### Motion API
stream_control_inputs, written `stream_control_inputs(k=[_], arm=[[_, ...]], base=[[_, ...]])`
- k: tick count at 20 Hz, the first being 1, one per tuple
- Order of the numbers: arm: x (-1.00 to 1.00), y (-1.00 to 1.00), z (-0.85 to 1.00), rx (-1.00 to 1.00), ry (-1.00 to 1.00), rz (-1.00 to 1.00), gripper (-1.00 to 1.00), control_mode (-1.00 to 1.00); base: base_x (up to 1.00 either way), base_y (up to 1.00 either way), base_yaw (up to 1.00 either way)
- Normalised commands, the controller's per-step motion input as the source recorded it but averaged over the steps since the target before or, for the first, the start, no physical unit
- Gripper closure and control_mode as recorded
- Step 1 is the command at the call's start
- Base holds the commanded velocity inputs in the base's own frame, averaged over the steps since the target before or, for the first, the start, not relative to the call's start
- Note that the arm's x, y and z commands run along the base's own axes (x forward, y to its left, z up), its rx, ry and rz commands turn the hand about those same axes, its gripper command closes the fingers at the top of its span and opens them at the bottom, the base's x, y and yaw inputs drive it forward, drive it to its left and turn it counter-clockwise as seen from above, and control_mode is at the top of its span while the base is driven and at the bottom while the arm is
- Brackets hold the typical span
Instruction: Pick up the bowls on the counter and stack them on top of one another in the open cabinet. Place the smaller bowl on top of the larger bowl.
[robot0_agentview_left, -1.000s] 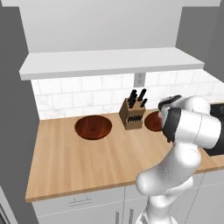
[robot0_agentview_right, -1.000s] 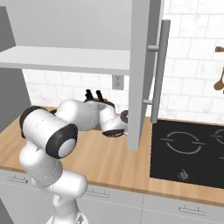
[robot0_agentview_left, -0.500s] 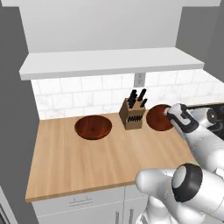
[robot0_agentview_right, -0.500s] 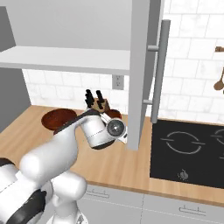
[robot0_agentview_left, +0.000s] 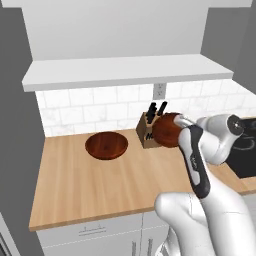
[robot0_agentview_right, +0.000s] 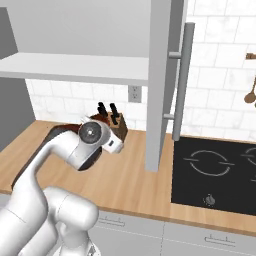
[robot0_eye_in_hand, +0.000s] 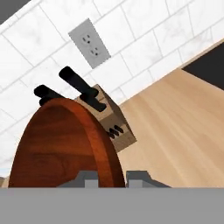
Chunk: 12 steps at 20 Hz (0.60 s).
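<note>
I had my gripper (robot0_eye_in_hand: 111, 177) clamped on the rim of the smaller bowl (robot0_agentview_left: 169, 130), one fingertip on each side of the wooden edge at the bottom of the hand view. In the left base view the bowl hung clear of the bench (robot0_agentview_left: 110, 180), right of centre, just in front of the knife block (robot0_agentview_left: 148, 131).

The main risk, as I judged it, was the grip itself: I held only a thin curved rim, so a quick swing upward could have let the bowl pivot or slip out between the fingertips. The knife block stood just behind the bowl (its black handles showed right over the rim in the hand view), so any drift toward the wall could have knocked it. The white bottom board of the open cabinet (robot0_agentview_left: 125, 72) ran across the upper half of the frame, above the bowl, and a steep lift might have caught the rim on its front edge.

The bowl was tipped up on edge, not level: its hollow faced the left of the hand view, and its widest line ran from the lower middle to the upper left of that frame. It would need turning flat before setting down.

The larger bowl (robot0_agentview_left: 106, 145) sat upright on the bench at centre left, well apart from the held one.
</note>
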Motion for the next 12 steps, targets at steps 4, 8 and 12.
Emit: stream_control_inputs(k=[4,8,12], arm=[[-0.01,1.00,0.56,0.04,0.16,0.07,1.00,-1.00],[0.16,1.00,0.02,0.10,0.30,0.07,1.00,-1.00],[0.25,0.88,-0.14,0.17,0.24,0.02,1.00,-1.00]], base=[[0.00,0.00,0.00],[0.00,0.00,0.00],[0.00,0.00,0.00]])
